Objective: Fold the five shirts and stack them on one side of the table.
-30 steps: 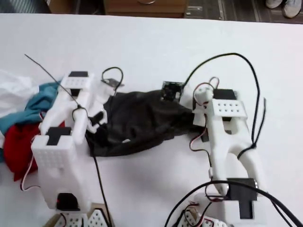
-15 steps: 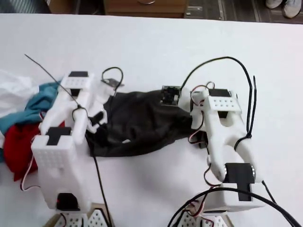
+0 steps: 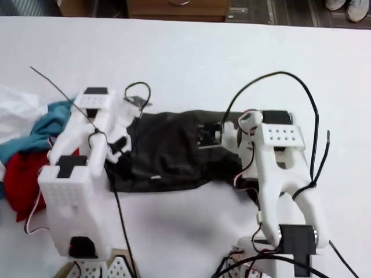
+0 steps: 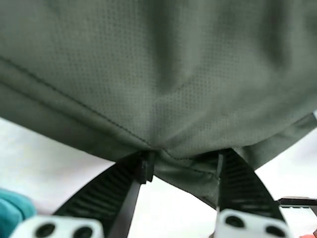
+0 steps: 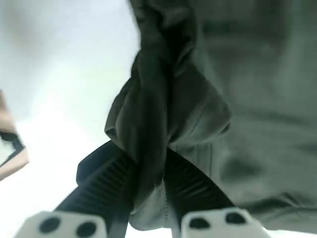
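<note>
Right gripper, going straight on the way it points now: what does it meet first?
The dark shirt: the right gripper is shut on its bunched edge and points across the spread cloth. The left gripper likely comes next, though depth is unclear.

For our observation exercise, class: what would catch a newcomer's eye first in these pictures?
The dark shirt stretched across the middle of the white table, with the left gripper open at one end and the right gripper pinching the other. Next, the heap of white, teal and red shirts at the table's left edge.

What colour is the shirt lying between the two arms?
The shirt is plain dark grey, finely meshed; clearest in the left wrist view.
</note>
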